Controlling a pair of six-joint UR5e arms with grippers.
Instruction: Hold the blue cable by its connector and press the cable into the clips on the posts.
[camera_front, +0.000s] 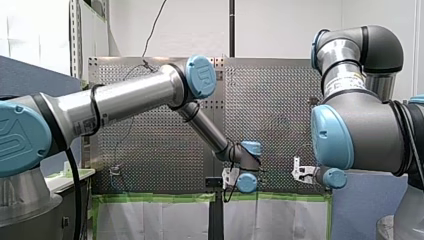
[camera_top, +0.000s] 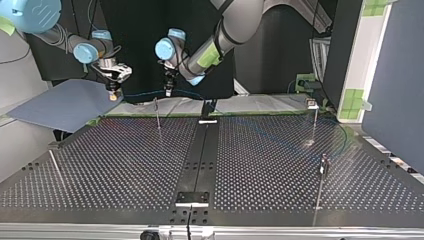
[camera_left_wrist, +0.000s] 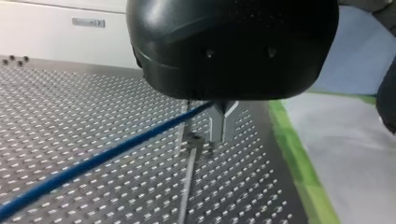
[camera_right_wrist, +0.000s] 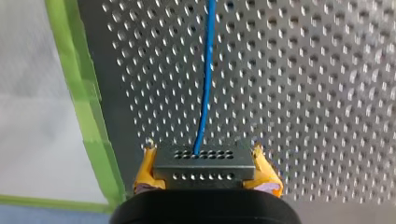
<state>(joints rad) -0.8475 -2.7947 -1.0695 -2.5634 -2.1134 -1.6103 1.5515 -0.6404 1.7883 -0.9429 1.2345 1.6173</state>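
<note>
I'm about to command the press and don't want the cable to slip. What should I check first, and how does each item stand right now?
1. My right gripper is clamped on the connector with its yellow pads on both sides: ok.
2. The blue cable leaves the connector straight, with no kink: ok.
3. My left gripper is shut on the cable beside the post: ok.
4. Cable seated in the clip: not ok, it crosses above the clip.
5. Cable centred over that clip: cannot tell.
6. Cable run between the two grippers is clear of snags: ok in the top view.
</note>
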